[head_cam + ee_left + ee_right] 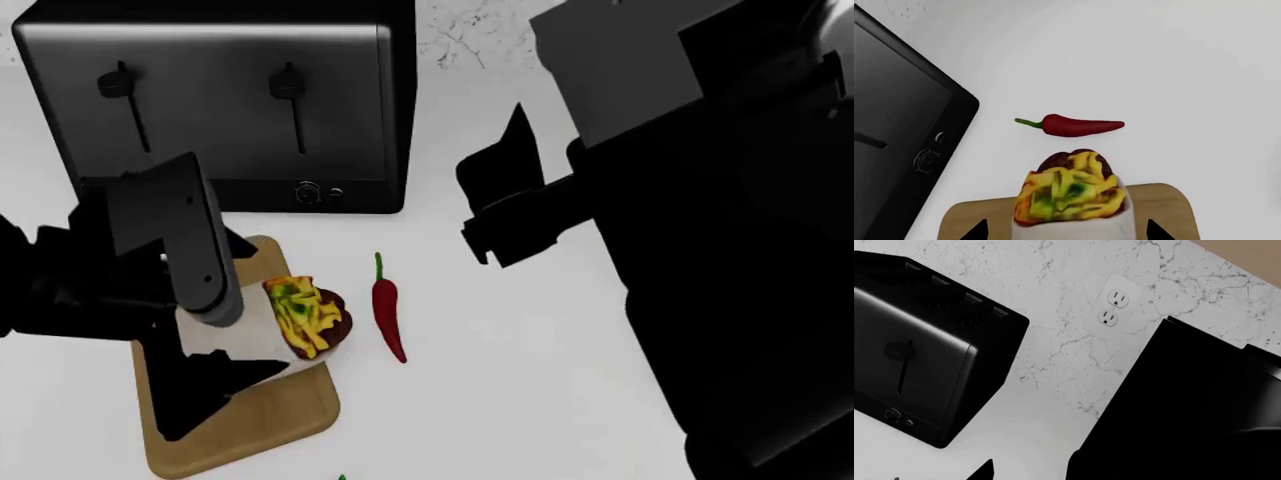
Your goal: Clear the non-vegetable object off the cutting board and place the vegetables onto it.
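Note:
The burrito [1071,197] lies on the cutting board [1167,205], with its yellow, green and dark red filling facing the red chili pepper [1074,125] on the white counter beyond the board's edge. My left gripper [1067,231] is open. Its dark fingertips [981,231] stand on either side of the white wrap, with small gaps. The head view shows the left gripper [214,390] low over the board [267,430], the burrito [307,318] and the chili [387,312] to its right. My right gripper [487,190] hangs open and empty above the counter. Only a green tip, perhaps the carrot's top [343,478], shows.
A black toaster [227,100] stands just behind the board, and it also shows in the left wrist view [894,125]. Behind it is a marble wall with a socket [1113,307]. My dark right arm [721,250] fills the right side.

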